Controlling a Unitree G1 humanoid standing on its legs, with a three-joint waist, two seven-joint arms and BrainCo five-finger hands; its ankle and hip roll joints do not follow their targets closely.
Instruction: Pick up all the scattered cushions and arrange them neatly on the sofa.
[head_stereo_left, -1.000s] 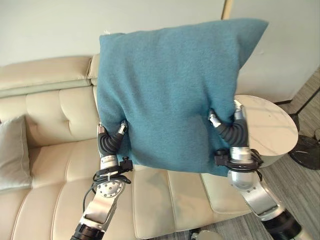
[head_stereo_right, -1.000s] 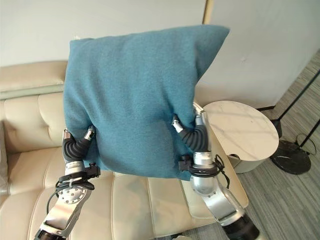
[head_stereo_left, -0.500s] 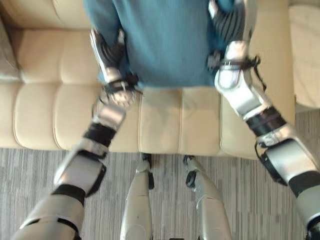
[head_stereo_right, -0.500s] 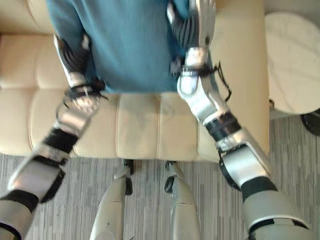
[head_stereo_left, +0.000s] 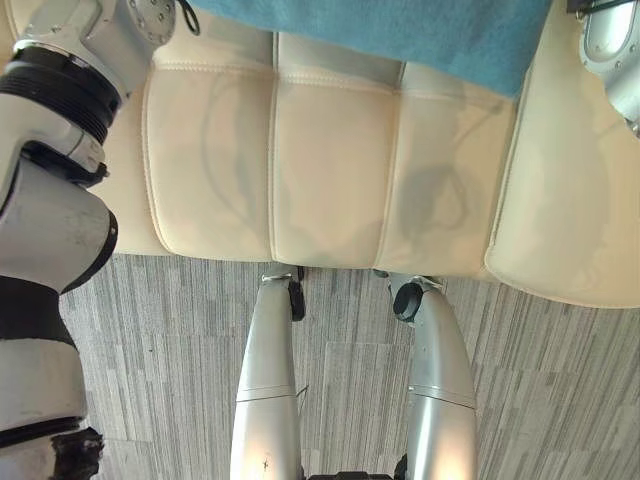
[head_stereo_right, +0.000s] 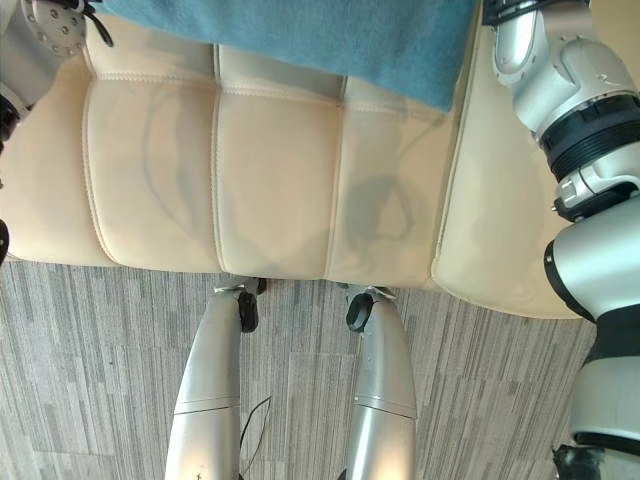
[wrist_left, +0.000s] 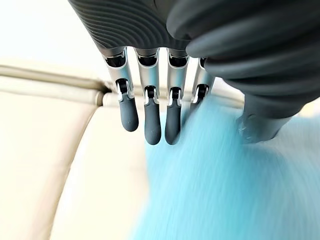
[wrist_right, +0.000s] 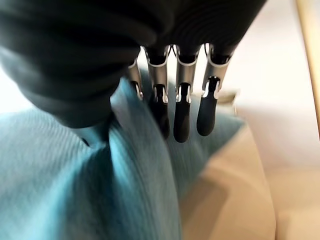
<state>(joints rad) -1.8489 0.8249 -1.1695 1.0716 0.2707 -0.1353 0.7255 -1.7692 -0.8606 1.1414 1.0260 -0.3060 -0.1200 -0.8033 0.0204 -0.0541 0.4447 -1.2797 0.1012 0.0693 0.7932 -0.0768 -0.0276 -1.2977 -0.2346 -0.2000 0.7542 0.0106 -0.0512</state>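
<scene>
Landmark: the cream sofa (head_stereo_left: 330, 170), its seat facing the robot. The teal cushion (head_stereo_left: 400, 30) lies over the rear of the seat, its lower edge hanging just above the seat panels.

Left hand (wrist_left: 150, 107) — at the cushion's left edge, fingers straight, tips against the fabric rather than curled round it. It grips the edge between thumb and fingers.

Right hand (wrist_right: 175, 107) — at the cushion's right side, near the sofa arm. Its fingers are extended against the bunched fabric; the thumb is hidden in a fold, so a pinch cannot be confirmed. Judged purpose: both hands flank the cushion to square it against the backrest.
</scene>
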